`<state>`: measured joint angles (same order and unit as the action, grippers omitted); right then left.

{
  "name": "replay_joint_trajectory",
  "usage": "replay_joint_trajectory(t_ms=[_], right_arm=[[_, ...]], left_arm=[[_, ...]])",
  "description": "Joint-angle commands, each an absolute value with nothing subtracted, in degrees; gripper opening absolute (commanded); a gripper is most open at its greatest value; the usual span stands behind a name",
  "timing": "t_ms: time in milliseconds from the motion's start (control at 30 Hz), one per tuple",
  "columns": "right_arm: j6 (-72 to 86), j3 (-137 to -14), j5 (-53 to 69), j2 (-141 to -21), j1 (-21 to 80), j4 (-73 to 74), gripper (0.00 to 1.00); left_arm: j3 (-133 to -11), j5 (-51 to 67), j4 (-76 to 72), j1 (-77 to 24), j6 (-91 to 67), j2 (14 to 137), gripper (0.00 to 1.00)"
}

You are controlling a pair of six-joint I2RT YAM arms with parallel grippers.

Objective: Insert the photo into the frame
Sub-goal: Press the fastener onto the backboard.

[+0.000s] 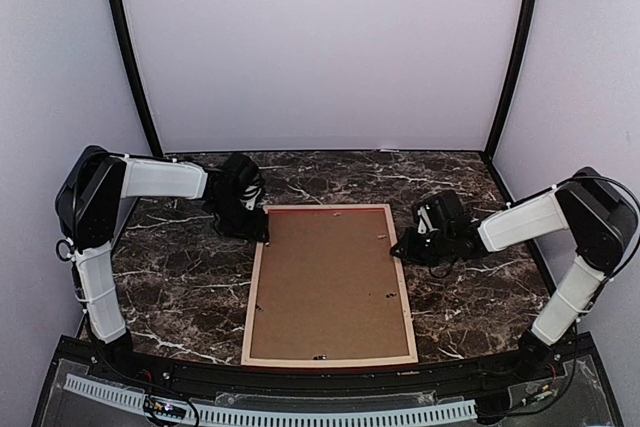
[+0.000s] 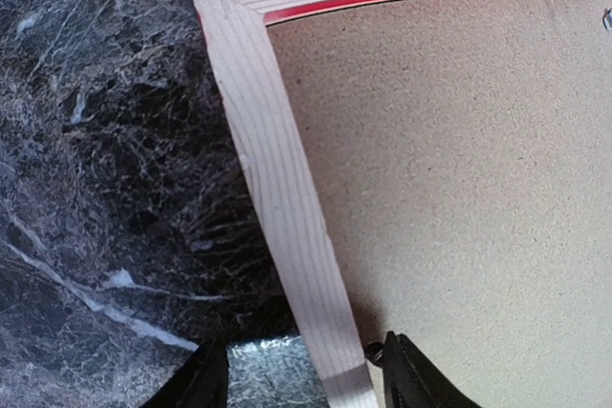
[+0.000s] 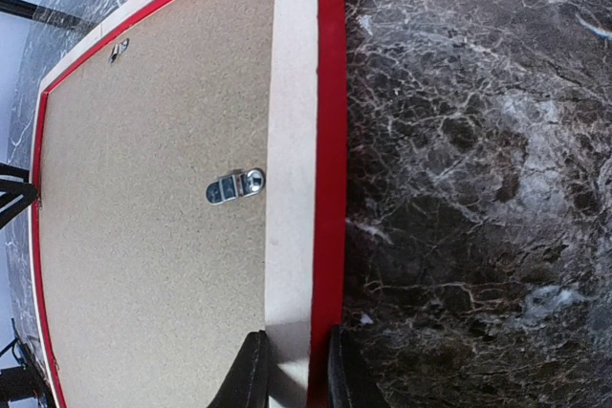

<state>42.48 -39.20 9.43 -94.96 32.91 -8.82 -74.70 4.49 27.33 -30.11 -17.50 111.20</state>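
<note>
A: Item 1, the frame (image 1: 254, 292)?
B: Face down, backing board (image 1: 330, 282) fitted. My left gripper (image 2: 298, 375) straddles 1 rail, jaws apart; my right gripper (image 3: 292, 370) pinches the opposite rail.
A: Item 2, the photo?
B: Not in view. Step, I judge: opening the back. Next: turning each clip (image 3: 234, 185) aside.

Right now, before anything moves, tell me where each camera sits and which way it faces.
Top camera: above and behind the bases, looking down at the frame lying back-up on the table; left arm and right arm show.
Left wrist: over the frame's far left corner, facing down; open left jaws straddle the rail.
Right wrist: over the right rail, facing along it; right jaws pinch it.
Shared: both wrist views show the brown backing board.
</note>
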Motion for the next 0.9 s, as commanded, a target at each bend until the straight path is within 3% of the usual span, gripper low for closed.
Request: replay_joint_trajectory(t_ms=[0,867], right_arm=[[43.21,-37.64,12.65,-97.90,34.00,-1.65,0.00],[42.70,-38.47,13.31,-99.76,33.95,-2.11,0.00]], left_arm=[[-74.30,4.20,29.41,-30.04,-16.45,112.14,0.55],[-76.38,3.02,30.60,-30.06,-16.34,112.49,0.43]])
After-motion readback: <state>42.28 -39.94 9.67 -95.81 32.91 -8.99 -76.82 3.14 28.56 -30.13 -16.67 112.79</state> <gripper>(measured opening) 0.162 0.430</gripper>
